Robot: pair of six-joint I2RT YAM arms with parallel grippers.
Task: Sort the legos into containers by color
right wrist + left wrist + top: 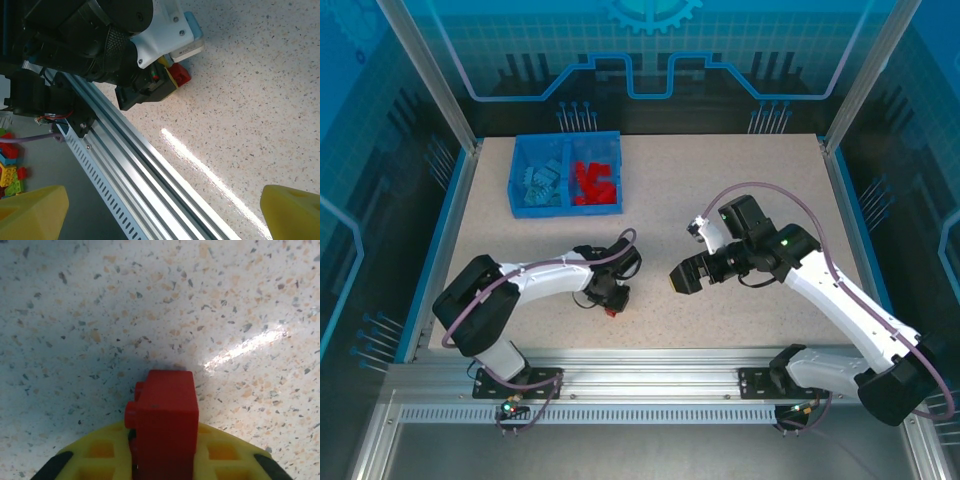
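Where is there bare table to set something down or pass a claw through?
Bare table: the broad stretch from the bin to the right edge, behind the right arm; the strip between bin and left arm. Crowded: front centre, where left claw, holding a red brick, faces right claw.

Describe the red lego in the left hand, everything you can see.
The red lego is a small, glossy bright-red plastic brick with round studs on its left side in the wrist view. The left hand's yellow fingers clamp it, its free end pointing out over the speckled table; whether it touches the table is unclear.
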